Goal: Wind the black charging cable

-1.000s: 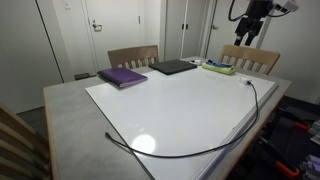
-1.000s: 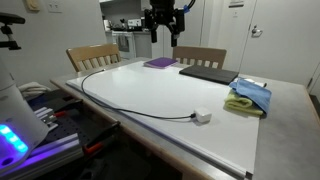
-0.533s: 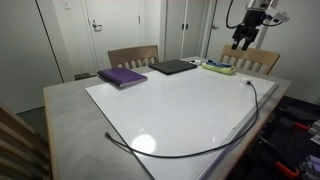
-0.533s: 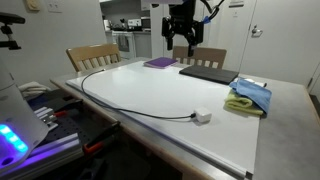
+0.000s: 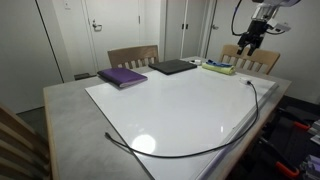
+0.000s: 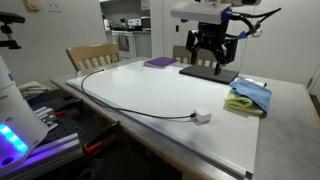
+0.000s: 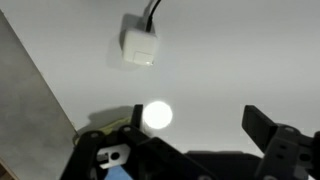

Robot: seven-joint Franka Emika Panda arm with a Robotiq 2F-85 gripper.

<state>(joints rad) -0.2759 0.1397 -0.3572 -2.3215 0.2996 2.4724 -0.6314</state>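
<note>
1. My claw (image 6: 212,60) hangs in the air over the far side of the table (image 6: 160,90). It is wide open and holds nothing.
2. The black charging cable (image 5: 190,156) lies on the table in one long curve.
3. Its white plug (image 6: 202,117) sits at the right end, near the folded cloths.

White plug (image 7: 139,48) with black charging cable (image 7: 152,10) lies on whiteboard (image 7: 230,60).
</note>
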